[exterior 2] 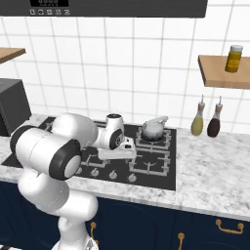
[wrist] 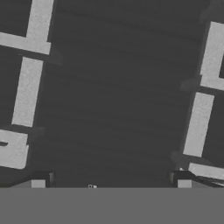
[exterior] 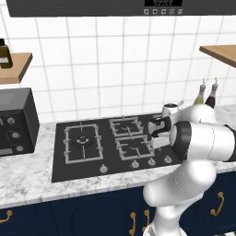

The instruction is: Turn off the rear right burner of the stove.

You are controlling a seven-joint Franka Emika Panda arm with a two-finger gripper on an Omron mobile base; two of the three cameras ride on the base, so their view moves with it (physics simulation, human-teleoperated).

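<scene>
The white arm's two-finger gripper hangs low over the flat black glass stove, presumably seeking the small silver knobs, fingers spread wide.

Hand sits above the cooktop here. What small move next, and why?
Probably draw the gripper toward the front edge and lower it: it hovers over black glass between grates, while the knobs lie along the stove front, untouched. Which knob serves the rear right burner isn't readable.

No readable text anywhere. Hood panel at top has a small display w/ pale digits, too blurry to read, plus tiny button marks below it. Yellow-lidded jar on the shelf and the two bottles on the counter: labels not legible.
</scene>
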